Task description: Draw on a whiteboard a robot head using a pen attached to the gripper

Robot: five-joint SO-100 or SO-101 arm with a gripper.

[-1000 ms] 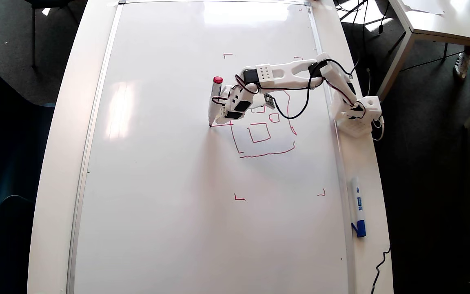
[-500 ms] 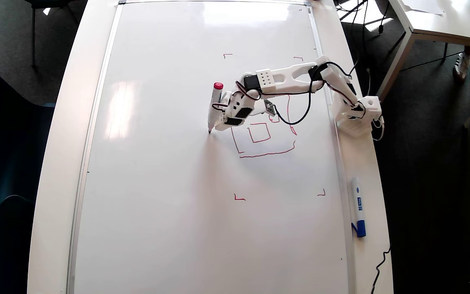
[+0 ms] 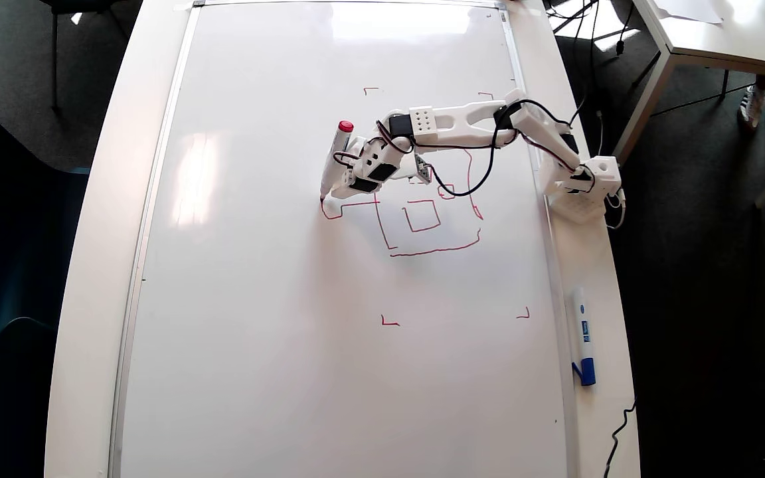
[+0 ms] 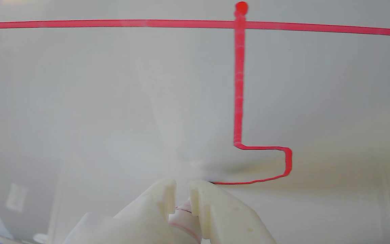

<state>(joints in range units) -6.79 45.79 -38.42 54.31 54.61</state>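
Overhead view, pen point(image 3: 334, 161) tip seemingly touching whiteboard point(image 3: 256, 332), clear of frame.

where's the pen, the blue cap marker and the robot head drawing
pen point(image 3: 334, 158): overhead view, mid barrel
blue cap marker point(image 3: 582, 332): overhead view, white barrel
robot head point(image 3: 435, 250): overhead view, lower outline stroke

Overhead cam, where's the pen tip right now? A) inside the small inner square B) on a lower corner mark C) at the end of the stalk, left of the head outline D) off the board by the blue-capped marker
C: the pen tip sits where the stalk's loop is being drawn, left of the robot head outline.
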